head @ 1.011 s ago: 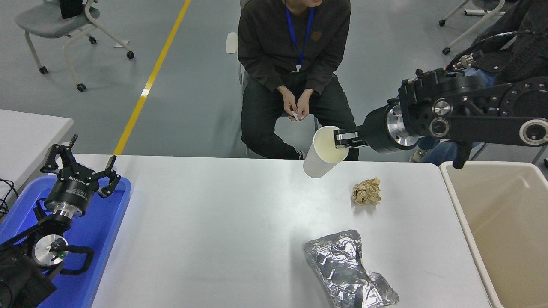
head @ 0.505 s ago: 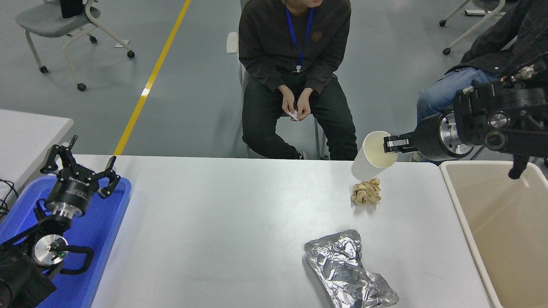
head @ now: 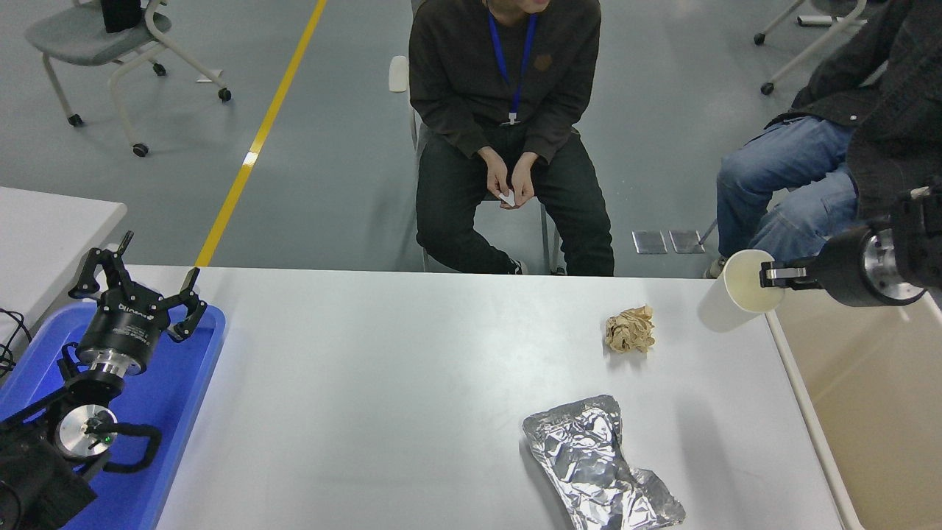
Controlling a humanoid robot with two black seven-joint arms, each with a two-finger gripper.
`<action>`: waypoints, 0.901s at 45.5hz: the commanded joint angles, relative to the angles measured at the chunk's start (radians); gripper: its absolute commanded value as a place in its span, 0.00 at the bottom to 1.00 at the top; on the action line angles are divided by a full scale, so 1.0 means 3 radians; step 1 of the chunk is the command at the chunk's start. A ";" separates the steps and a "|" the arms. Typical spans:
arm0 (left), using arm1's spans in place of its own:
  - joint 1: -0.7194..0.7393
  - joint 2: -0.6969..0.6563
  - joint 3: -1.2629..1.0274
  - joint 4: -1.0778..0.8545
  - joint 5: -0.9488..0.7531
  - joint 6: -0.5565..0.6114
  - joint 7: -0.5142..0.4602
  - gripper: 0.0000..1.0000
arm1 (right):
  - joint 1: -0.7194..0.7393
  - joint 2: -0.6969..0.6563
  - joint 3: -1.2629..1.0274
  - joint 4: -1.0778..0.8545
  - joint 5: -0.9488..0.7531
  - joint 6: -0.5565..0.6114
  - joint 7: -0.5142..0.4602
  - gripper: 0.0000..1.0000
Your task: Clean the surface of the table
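Gripping a cup [head: 736,298] — right gripper [head: 773,275] over table surface [head: 412,383] edge.

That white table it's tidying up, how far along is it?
Partway, it seems. In hand: the right gripper holds a white paper cup by its rim, at the table surface's right edge beside the beige bin. Still left on the table: a crumpled brown paper ball and a crushed foil wrapper. The left gripper sits parked over the blue tray.
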 commanded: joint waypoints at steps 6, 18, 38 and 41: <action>0.0000 0.0000 0.0005 0.0001 0.0001 0.0000 0.0000 1.00 | -0.0548 -0.0121 0.0118 -0.0695 -0.0118 -0.0007 0.0179 0.00; 0.0000 0.0000 0.0000 0.0001 0.0001 0.0000 0.0000 1.00 | -0.1136 -0.0003 0.0420 -0.1237 -0.0118 -0.0053 0.0301 0.00; 0.0000 0.0000 0.0000 0.0001 0.0001 0.0000 0.0000 1.00 | -0.1996 0.0738 0.0691 -0.2679 -0.0062 -0.0083 0.0680 0.00; 0.0000 0.0000 0.0000 -0.0004 0.0001 0.0000 0.0000 1.00 | -0.2113 0.0881 0.0686 -0.2990 -0.0062 -0.0083 0.0741 0.00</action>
